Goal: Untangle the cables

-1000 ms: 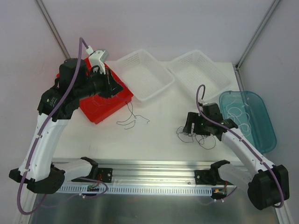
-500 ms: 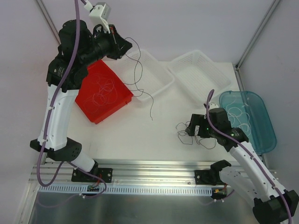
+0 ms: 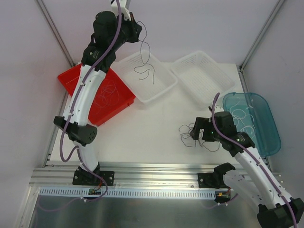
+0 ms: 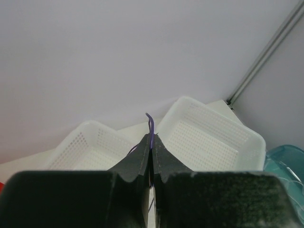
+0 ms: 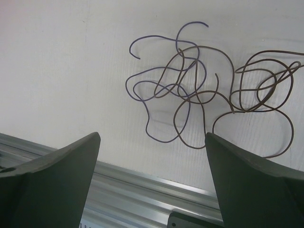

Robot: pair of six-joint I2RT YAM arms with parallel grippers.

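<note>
My left gripper [image 3: 137, 29] is raised high at the back and shut on a thin purple cable [image 3: 145, 66] that hangs down over the left white basket [image 3: 161, 88]. In the left wrist view the cable's end [image 4: 150, 124] sticks out between the closed fingertips [image 4: 144, 145]. A tangle of purple and brown cables [image 3: 190, 135] lies on the white table; it fills the right wrist view [image 5: 199, 95]. My right gripper [image 3: 198, 129] is open and empty, hovering just above and beside the tangle.
A red tray [image 3: 121, 102] at the left holds pale cables. A second white basket [image 3: 190, 78] stands at the back right. A teal tray [image 3: 273, 142] at the right holds white cables. A metal rail [image 3: 156, 173] runs along the near edge.
My left arm has risen and swung right, lifting the purple cable off the table to hang over the left white basket. My right gripper stayed by the tangle.
</note>
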